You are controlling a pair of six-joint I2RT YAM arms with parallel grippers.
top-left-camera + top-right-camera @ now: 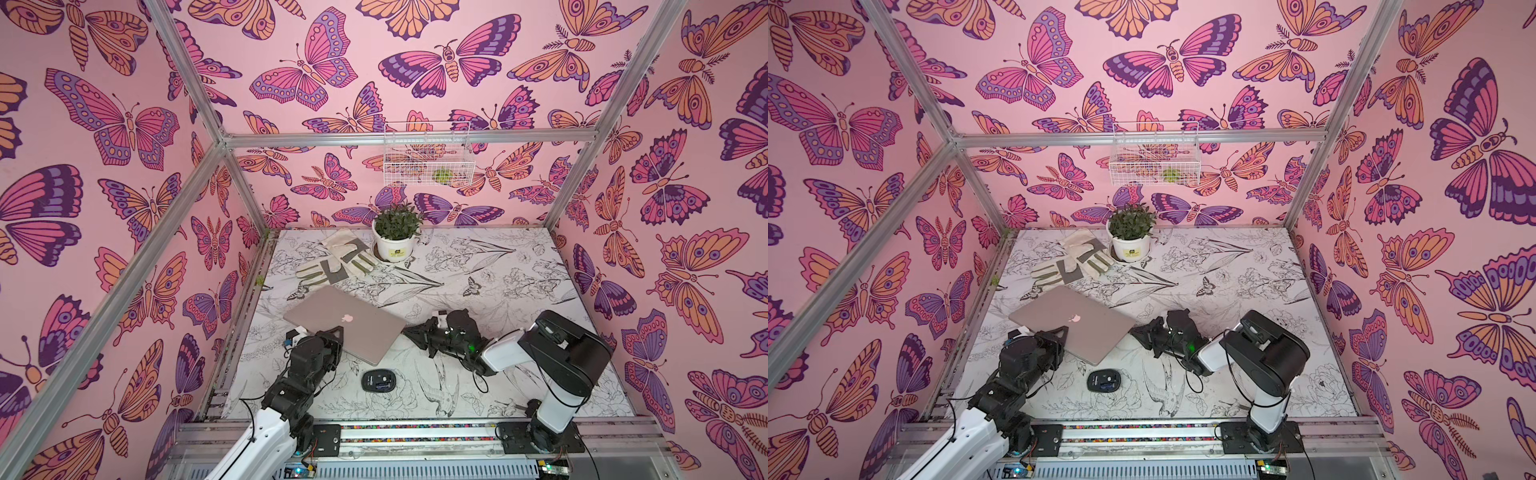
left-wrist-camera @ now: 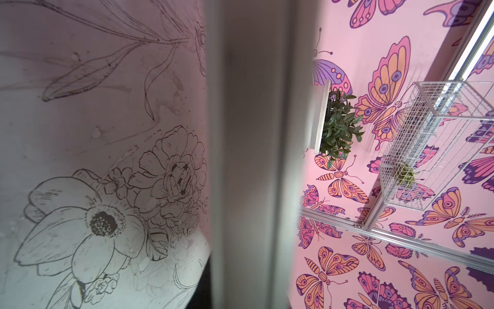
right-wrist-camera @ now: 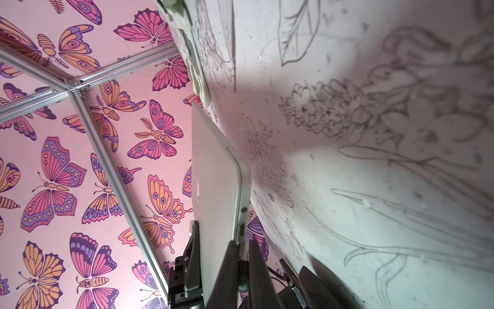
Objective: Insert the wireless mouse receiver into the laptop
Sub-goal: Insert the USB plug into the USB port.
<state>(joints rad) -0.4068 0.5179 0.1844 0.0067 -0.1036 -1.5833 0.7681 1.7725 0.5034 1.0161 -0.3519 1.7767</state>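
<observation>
The laptop (image 1: 332,316) is held closed and slantwise above the worktop (image 1: 498,299). The left claw (image 1: 337,332) is clenched on its near left edge, one finger lying on the lid. The right claw (image 3: 243,256) is clamped tight at the laptop's right corner, its fingers (image 3: 231,267) pointing at the side edge just short of a port. Something small and dark sits between them, but I cannot tell whether it is the wireless mouse receiver.

A black mouse (image 1: 377,380) rests nearer the robot, apart from the laptop. On the back wall hangs a white wire basket (image 1: 409,176) holding one round green thing (image 1: 442,176). Below it stands a white pot (image 1: 395,249) with a leafy plant (image 1: 397,220), with pale gloves (image 1: 336,262) beside it.
</observation>
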